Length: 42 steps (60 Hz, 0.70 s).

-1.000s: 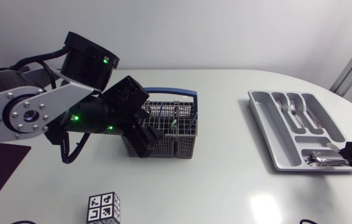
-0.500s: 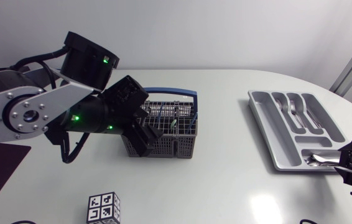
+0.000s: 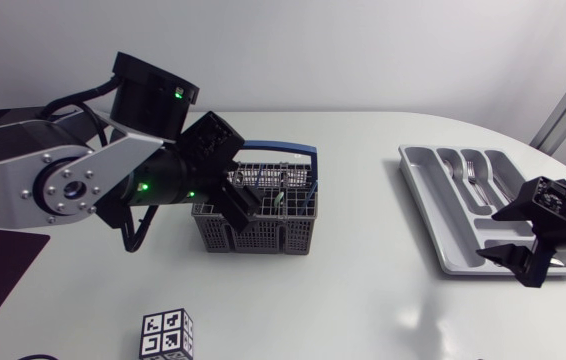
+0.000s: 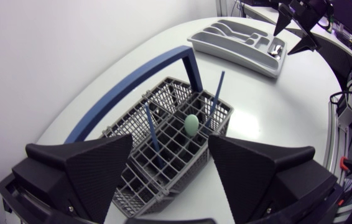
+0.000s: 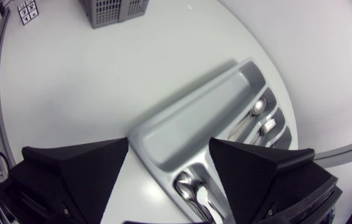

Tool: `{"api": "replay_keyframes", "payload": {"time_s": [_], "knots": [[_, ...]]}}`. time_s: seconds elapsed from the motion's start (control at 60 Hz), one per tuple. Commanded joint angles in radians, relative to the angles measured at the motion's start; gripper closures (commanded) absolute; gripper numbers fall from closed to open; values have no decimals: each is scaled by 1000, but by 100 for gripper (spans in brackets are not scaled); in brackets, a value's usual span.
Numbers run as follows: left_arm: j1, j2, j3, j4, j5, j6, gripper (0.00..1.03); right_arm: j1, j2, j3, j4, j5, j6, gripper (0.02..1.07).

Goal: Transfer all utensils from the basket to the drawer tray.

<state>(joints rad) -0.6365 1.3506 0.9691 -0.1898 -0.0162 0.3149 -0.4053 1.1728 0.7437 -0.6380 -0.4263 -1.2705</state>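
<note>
Above the basket (image 4: 157, 193), centre the left gripper (image 4: 170, 142), jaws spread wide, on one blue-handled utensil (image 4: 152, 134) standing inside, drop straight, pinch high, lift clear of the carry handle (image 4: 126, 90), with the right gripper (image 3: 491, 233), jaws apart, over the drawer tray (image 3: 443, 225).

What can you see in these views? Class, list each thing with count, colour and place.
table: one, white, under everything
basket: one, grey wire, blue handle, left of centre
blue-handled utensils: two, upright in basket
green-ended utensil: one, in basket
tray: one, grey, right side
cutlery: several, silver, in tray compartments
marker cube: one, black-and-white, front edge
left gripper: one, black, open above basket
right gripper: one, black, open above tray
</note>
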Motion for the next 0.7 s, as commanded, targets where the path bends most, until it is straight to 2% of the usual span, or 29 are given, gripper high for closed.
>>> {"api": "replay_keyframes", "payload": {"time_s": [0.0,0.167,0.35,0.517,0.683], "knots": [[-6,16,-56,55,-25,12,20,86,-62,-41,-29,-22,149,12],[6,12,-191,265,-33,59,20,275,-121,-75,-15,-17,323,12],[15,13,-294,451,-33,66,20,367,-90,-75,41,-17,428,12],[18,50,-326,536,-33,66,20,392,-32,-84,100,-17,461,12],[29,124,-296,587,-27,52,26,407,14,-79,133,-17,479,12]]}}
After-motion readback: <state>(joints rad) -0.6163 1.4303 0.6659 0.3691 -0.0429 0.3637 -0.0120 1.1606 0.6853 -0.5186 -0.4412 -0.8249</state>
